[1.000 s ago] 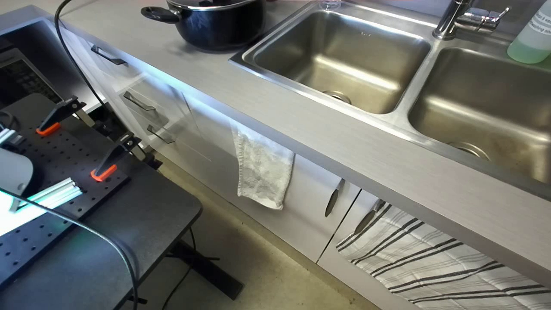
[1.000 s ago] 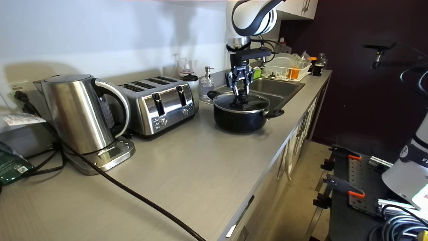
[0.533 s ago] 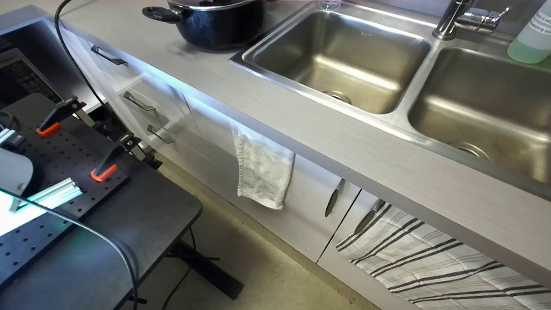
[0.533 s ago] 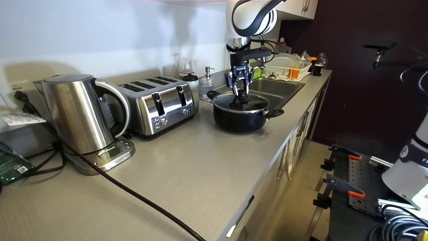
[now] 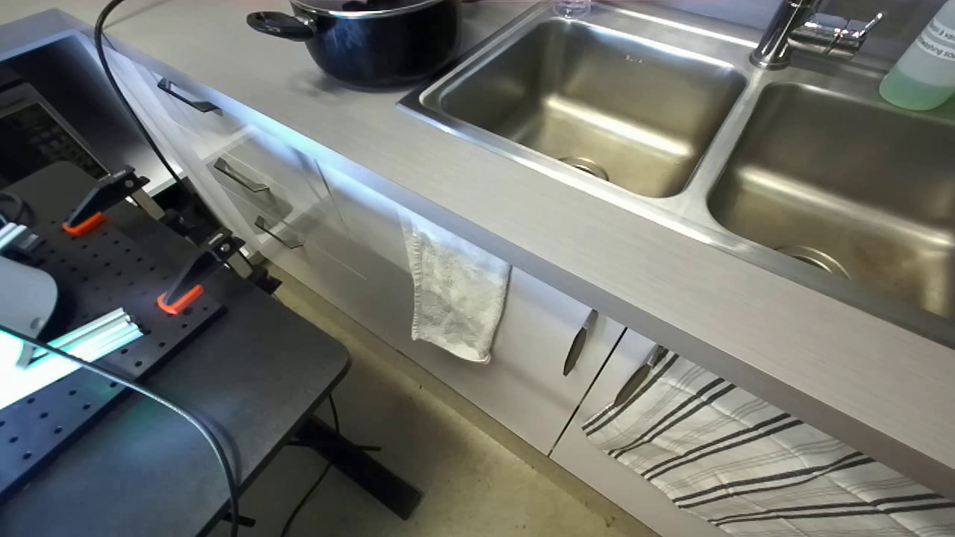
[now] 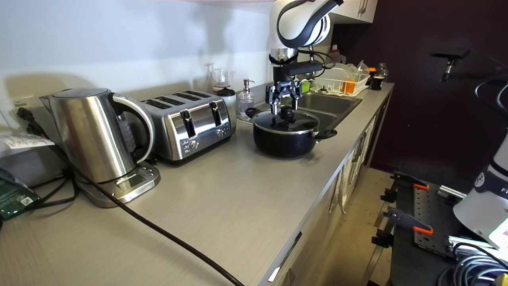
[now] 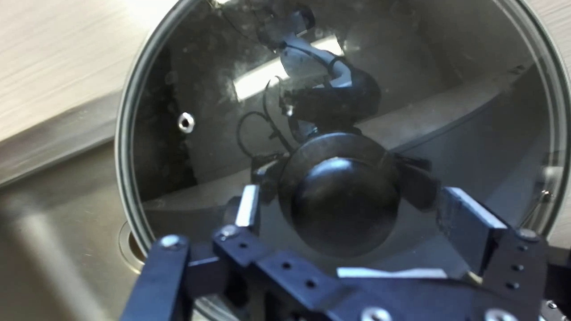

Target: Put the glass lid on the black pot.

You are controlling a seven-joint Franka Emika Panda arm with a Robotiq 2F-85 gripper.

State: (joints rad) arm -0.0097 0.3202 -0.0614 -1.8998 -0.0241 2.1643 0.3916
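The black pot [image 6: 283, 145] stands on the counter beside the sink, and its side also shows in an exterior view [image 5: 380, 46]. On its rim lies the glass lid [image 6: 270, 120], level as far as I can see. A round black knob [image 7: 345, 209] rises from the lid's middle. My gripper [image 6: 285, 108] is directly above the lid, pointing down. In the wrist view its jaws are open around the knob, with a visible gap on both sides. One of the fingers [image 7: 468, 227] stands right of the knob, apart from it.
A steel toaster [image 6: 194, 123] and a soap dispenser [image 6: 246, 99] stand left of the pot along the wall. The kettle [image 6: 95, 135] is further left. Close beside the pot is the sink [image 5: 597, 112]. A black cable [image 6: 158, 234] crosses the counter.
The gripper has opened and let go of the knob; its fingers have spread to both sides. The arm has dipped slightly. Pot and lid have stayed in place.
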